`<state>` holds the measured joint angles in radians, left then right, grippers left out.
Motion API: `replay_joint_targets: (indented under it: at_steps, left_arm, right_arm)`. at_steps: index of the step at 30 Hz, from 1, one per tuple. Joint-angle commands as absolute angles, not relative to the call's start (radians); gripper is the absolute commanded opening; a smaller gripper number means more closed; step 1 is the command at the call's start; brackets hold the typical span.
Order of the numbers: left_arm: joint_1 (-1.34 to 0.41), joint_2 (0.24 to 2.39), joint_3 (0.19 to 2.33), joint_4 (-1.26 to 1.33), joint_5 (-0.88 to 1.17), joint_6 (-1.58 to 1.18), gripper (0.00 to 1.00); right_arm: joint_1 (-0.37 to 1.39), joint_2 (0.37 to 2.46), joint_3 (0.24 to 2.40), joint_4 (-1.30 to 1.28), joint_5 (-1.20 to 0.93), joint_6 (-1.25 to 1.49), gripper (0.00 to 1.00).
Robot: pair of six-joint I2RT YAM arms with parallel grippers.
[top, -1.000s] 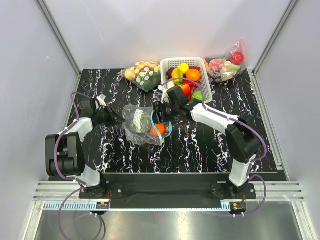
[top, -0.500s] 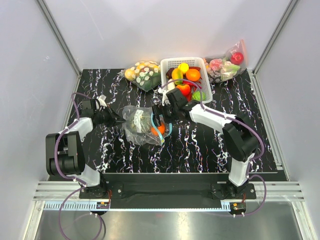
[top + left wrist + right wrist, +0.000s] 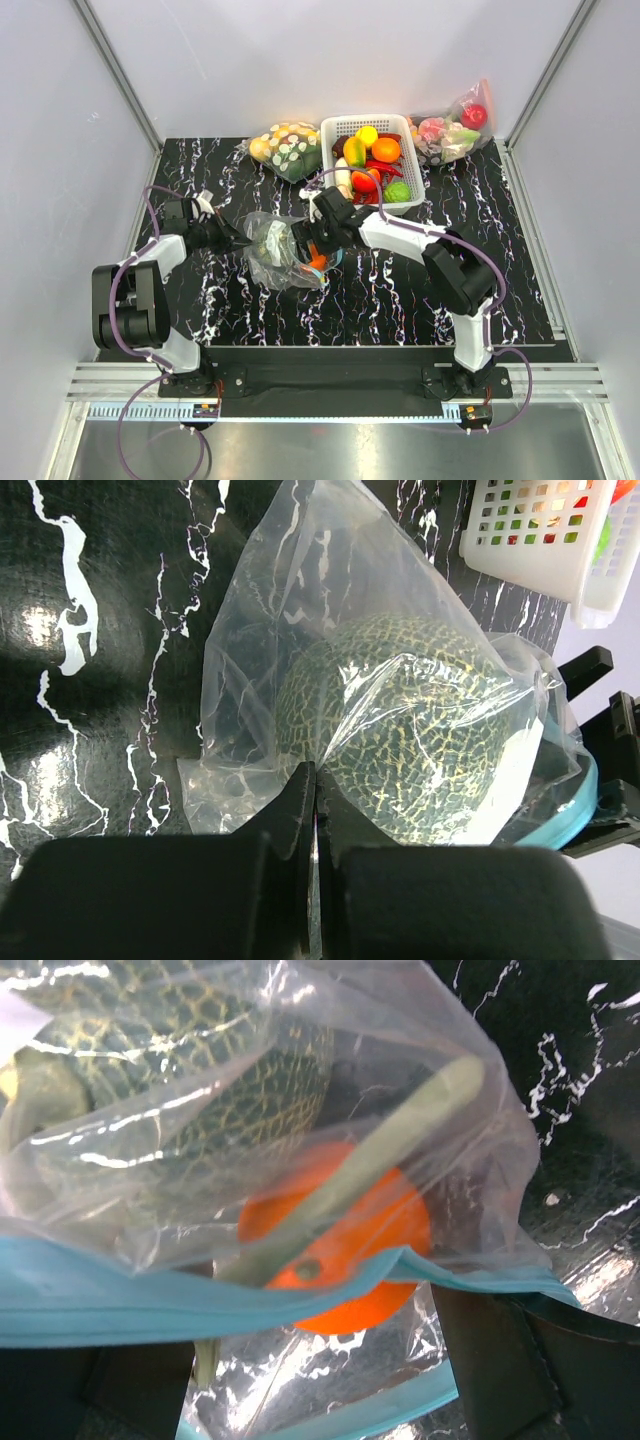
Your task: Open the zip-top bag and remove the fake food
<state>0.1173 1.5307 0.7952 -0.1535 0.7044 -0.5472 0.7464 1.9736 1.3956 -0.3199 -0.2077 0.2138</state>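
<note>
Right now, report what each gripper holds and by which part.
The left gripper pinches the zip-top bag by its plastic at the end away from the zip strip. The right gripper is open at the bag's mouth, holding nothing.

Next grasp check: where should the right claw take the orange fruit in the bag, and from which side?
Probably across the round sides of the orange fruit, entering the zip-top bag through its open mouth, between the teal zip strips. It sits at the opening, ahead of the netted green ball; the pale green stalk crossing it might get pinched too.
</note>
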Motion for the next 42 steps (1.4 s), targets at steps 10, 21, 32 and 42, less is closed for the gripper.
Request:
replay_joint_targets:
  at_steps: [10,21,32,42]
  left_arm:
    - [0.123,1.534,0.785,-0.110,0.746,-0.528,0.00]
    - [0.123,1.531,0.802,-0.127,0.707,-0.529,0.00]
    - [0.124,1.545,0.847,-0.144,0.693,-0.529,0.00]
    - [0.123,1.548,0.859,-0.140,0.689,-0.540,0.00]
  right_arm:
    - [0.804,2.066,1.473,-0.330,-0.045,0.170,0.94]
    - [0.804,1.918,1.398,-0.357,-0.067,0.179,0.65]
    - [0.804,1.721,1.296,-0.475,-0.150,0.212,0.64]
    - [0.805,1.617,1.244,-0.571,-0.132,0.203,0.67]
